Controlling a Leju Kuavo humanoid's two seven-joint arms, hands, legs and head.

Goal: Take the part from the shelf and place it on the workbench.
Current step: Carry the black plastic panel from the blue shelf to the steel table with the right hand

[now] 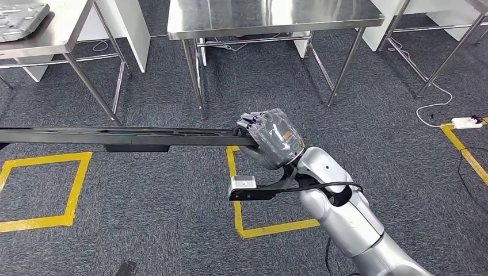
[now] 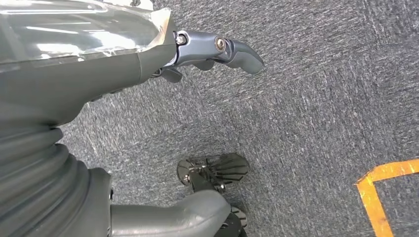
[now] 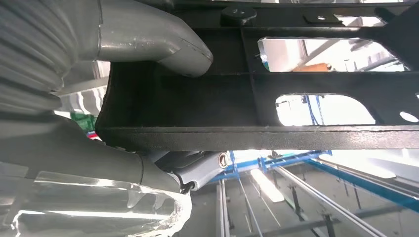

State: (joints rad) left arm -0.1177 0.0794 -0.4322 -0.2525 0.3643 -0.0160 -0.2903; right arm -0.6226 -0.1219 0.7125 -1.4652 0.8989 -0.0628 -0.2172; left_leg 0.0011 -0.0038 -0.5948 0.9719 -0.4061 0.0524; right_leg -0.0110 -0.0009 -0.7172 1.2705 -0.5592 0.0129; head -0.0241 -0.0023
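Note:
A long, flat black part (image 1: 121, 137) with cut-outs hangs level over the carpet and runs off to the left in the head view. My right hand (image 1: 273, 138), wrapped in clear plastic, grips its right end. The right wrist view has the thumb (image 3: 163, 47) lying on the black part (image 3: 296, 81), which sits between it and the fingers. A steel workbench (image 1: 276, 20) stands ahead, beyond the part. My left hand (image 2: 74, 84) hangs above the grey carpet with its fingers (image 2: 237, 49) apart from the thumb and nothing in it.
A second steel table (image 1: 63, 34) at the far left carries a grey moulded piece (image 1: 20, 20). Yellow tape squares (image 1: 72, 195) mark the carpet. A white power strip (image 1: 466, 122) and its cables lie at the right. Table legs (image 1: 195, 80) stand ahead.

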